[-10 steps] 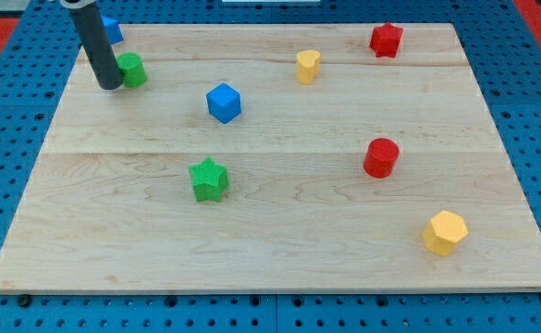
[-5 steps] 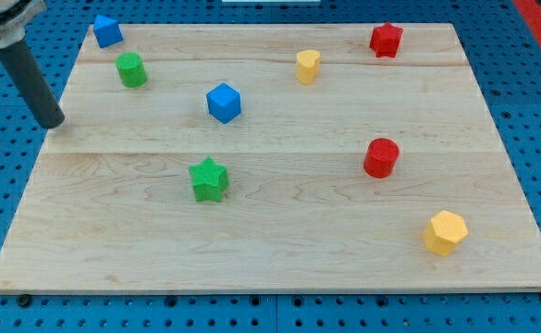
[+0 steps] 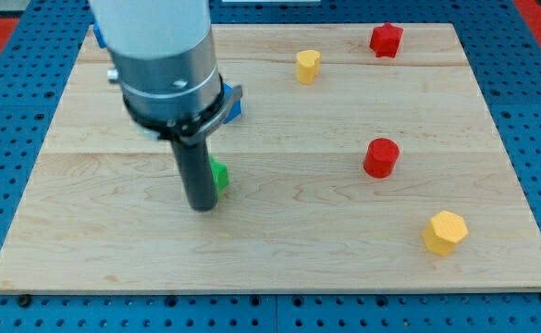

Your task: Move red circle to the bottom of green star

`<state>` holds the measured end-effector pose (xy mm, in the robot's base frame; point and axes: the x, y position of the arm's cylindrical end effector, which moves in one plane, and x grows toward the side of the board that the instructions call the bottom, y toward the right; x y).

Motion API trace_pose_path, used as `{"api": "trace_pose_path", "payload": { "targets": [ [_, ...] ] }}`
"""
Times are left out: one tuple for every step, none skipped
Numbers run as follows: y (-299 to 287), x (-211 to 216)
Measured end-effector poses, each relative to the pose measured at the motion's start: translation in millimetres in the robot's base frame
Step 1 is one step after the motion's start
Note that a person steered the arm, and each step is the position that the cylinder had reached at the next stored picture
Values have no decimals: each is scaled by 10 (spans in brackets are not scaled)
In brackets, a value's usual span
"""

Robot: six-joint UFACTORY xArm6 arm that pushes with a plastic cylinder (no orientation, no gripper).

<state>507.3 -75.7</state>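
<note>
The red circle [image 3: 381,157] is a short red cylinder right of the board's middle. The green star [image 3: 218,175] is left of centre; only its right edge shows behind my rod. My tip [image 3: 202,206] rests on the board just at the view's bottom left of the green star, touching or nearly touching it. The red circle lies far to the view's right of my tip.
The arm's grey body [image 3: 159,55] hides the top left of the wooden board [image 3: 279,250]; a blue block [image 3: 234,104] peeks out beside it. A yellow block [image 3: 307,66] and a red star [image 3: 386,40] sit at the top, a yellow hexagon [image 3: 444,231] at the bottom right.
My rod has swung from the board's left edge to the green star, and the arm's body now covers the green cylinder, the blue blocks and most of the star. No block has visibly moved.
</note>
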Motion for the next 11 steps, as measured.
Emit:
{"api": "trace_pose_path", "payload": {
  "targets": [
    [31,-111],
    [632,-132],
    [1008,39],
    [1245,-605],
    [2095,-824],
    [3088,-780],
    [2775,-363],
    [2572,-721],
    [2076,-373],
    [1414,-120],
    [1555,230]
  ]
}}
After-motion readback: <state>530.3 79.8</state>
